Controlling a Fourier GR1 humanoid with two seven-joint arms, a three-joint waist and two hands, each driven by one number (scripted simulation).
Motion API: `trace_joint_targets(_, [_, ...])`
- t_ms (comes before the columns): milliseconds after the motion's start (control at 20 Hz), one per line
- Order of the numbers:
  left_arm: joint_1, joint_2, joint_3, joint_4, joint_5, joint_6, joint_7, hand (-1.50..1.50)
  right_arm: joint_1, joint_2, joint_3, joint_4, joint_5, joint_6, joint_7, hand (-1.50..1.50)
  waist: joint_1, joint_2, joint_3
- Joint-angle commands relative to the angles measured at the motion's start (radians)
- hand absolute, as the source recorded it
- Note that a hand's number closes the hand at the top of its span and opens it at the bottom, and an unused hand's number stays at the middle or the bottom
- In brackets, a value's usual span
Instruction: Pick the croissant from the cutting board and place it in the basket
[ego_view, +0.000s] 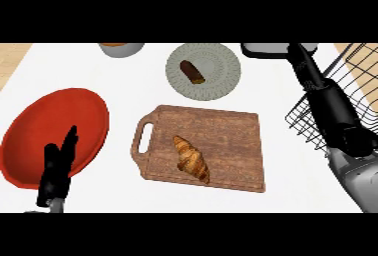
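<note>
A golden-brown croissant (191, 158) lies on the wooden cutting board (221, 125) in the middle of the counter, near the board's front edge. The black wire basket (347, 75) stands at the right edge. My right hand (328, 100) stretches away from me along the basket's left rim with straight fingers, holding nothing, well right of the croissant. At the lower left my left hand (57, 160) rests open, fingers up, over the red plate's near edge.
A large red plate (55, 125) lies left of the board. Behind the board a grey plate (214, 75) carries a small brown item (193, 71). A bowl (122, 48) and a grey object (266, 48) show at the far edge.
</note>
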Motion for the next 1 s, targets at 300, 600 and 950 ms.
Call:
trace_joint_targets(300, [-0.233, 0.015, -0.136, -0.182, -0.012, -0.225, -0.151, 0.0, -0.15, 0.161, 0.271, 0.004, -0.099, 0.39, -0.204, 1.5, 0.097, 0.031, 0.004])
trace_joint_targets(600, [-0.216, 0.05, -0.071, -0.157, 0.041, -0.298, -0.224, 0.0, 0.024, 0.429, 0.543, 0.162, 0.156, 0.183, -0.365, -1.5, 0.027, 0.018, 0.001])
trace_joint_targets(950, [-0.181, 0.069, -0.042, -0.188, 0.061, -0.32, -0.205, 0.0, -0.098, 0.367, 0.49, 0.113, 0.46, -0.021, -0.014, -1.5, 0.002, 0.003, -0.001])
